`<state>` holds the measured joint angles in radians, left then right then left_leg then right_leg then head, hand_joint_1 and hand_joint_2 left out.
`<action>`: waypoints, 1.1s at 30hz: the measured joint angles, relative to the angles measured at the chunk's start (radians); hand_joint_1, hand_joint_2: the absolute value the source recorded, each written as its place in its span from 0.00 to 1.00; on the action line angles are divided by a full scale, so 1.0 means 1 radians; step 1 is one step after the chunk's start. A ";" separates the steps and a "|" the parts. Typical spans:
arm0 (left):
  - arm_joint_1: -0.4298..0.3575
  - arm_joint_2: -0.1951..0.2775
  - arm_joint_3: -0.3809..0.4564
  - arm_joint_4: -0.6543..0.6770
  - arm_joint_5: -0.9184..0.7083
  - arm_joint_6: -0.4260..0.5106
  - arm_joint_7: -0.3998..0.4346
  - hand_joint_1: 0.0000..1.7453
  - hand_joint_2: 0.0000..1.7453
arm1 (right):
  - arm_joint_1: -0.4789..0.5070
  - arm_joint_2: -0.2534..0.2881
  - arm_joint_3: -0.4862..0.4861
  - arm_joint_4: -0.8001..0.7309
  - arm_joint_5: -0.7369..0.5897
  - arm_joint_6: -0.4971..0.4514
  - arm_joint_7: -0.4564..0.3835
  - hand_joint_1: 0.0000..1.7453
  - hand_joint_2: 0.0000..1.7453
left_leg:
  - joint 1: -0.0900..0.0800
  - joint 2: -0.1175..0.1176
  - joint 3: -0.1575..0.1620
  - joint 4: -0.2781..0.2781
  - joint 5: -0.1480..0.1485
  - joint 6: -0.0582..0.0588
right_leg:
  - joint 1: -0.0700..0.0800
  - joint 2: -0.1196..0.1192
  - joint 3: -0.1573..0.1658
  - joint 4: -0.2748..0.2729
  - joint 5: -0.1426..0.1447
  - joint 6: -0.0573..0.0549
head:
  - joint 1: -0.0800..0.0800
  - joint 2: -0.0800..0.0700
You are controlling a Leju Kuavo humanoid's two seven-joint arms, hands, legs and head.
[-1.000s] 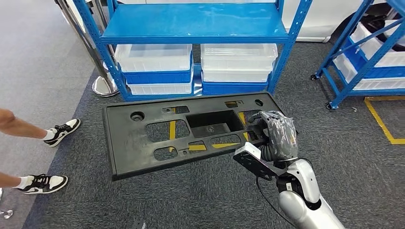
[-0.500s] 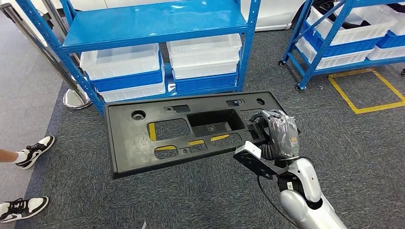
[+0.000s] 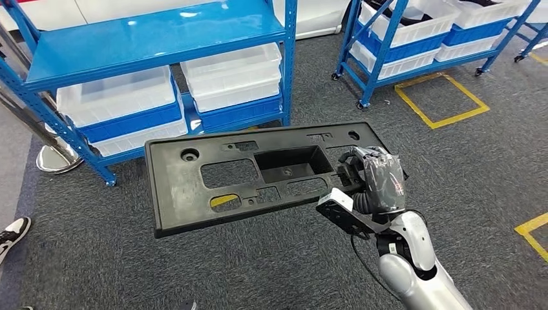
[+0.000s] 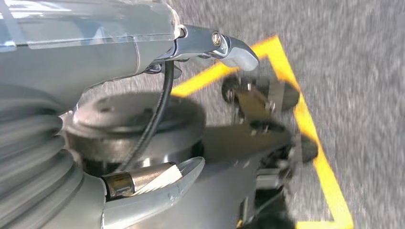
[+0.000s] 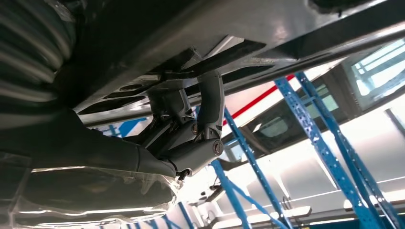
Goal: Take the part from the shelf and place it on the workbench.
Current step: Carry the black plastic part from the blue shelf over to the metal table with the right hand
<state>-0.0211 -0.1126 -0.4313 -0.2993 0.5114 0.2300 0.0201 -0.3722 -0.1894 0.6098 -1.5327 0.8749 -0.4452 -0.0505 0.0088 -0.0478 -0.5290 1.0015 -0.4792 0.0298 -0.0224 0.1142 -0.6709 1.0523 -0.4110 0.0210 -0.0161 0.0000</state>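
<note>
1. A dark grey carpeted floor [image 3: 491,194] spreads across the scene, with yellow tape lines [image 3: 443,103] marking a square at the far right.
2. A blue metal shelf rack [image 3: 148,35] stands at the far left; a second blue rack on castors [image 3: 381,58] stands at the far right.
3. Clear and blue plastic bins [image 3: 232,81] sit stacked under the first rack's shelf, and more bins [image 3: 413,26] fill the second rack.
4. A long, flat black plastic panel with rectangular cutouts and a sunken middle pocket [image 3: 194,194], the task's part, is held level in the air in front of the racks, above the carpet and touching neither shelf nor floor. Its left end hangs free.
5. The silver right arm [image 3: 420,271] comes in from the near right.
6. The right hand [image 3: 375,177], wrapped in clear film, grips the panel's right end. In the right wrist view its dark fingers [image 5: 210,109] curl up against the panel's underside [image 5: 267,28].
7. In the left wrist view the left hand's [image 4: 143,114] grey cover faces the carpet; whether its fingers are spread or curled I cannot tell.
8. A chrome stanchion base [image 3: 55,158] rests on the floor at the left.
9. A black-and-white sneaker [image 3: 13,232] of a person shows at the near left edge.
</note>
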 joint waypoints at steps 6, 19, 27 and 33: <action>0.009 -0.001 0.000 0.009 0.013 0.003 -0.027 0.00 1.00 | -0.008 0.000 0.001 0.004 0.002 0.003 0.002 1.00 1.00 | 0.001 0.093 -0.017 -0.007 0.018 0.009 | 0.001 -0.112 -0.099 0.244 -0.126 0.012 | 0.006 0.000; 0.010 -0.003 0.000 0.033 0.033 0.001 -0.050 0.00 1.00 | -0.006 0.002 0.010 0.001 0.048 0.004 0.024 1.00 1.00 | 0.002 0.063 -0.106 0.217 -0.126 -0.048 | 0.006 -0.099 0.034 -0.009 -0.027 -0.045 | 0.004 0.000; 0.008 0.001 0.000 0.046 0.034 0.002 -0.067 0.00 1.00 | -0.013 0.003 0.018 -0.009 0.065 0.009 0.038 1.00 1.00 | -0.010 -0.033 -0.020 0.028 -0.014 0.011 | 0.014 0.002 0.016 -0.004 -0.007 -0.038 | 0.004 0.000; -0.017 -0.003 0.001 0.047 0.036 0.002 -0.077 0.00 1.00 | -0.036 0.001 0.021 -0.040 0.074 0.030 0.054 1.00 1.00 | -0.004 0.037 0.005 -0.032 0.019 0.017 | 0.014 -0.070 -0.044 0.093 -0.062 -0.007 | 0.006 0.000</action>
<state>-0.0380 -0.1160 -0.4307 -0.2522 0.5470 0.2318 -0.0570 -0.4082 -0.1883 0.6312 -1.5724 0.9492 -0.4153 0.0034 0.0050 -0.0107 -0.5243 0.9694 -0.4607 0.0471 -0.0085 0.0445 -0.7151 1.1449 -0.4727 0.0140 -0.0103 0.0000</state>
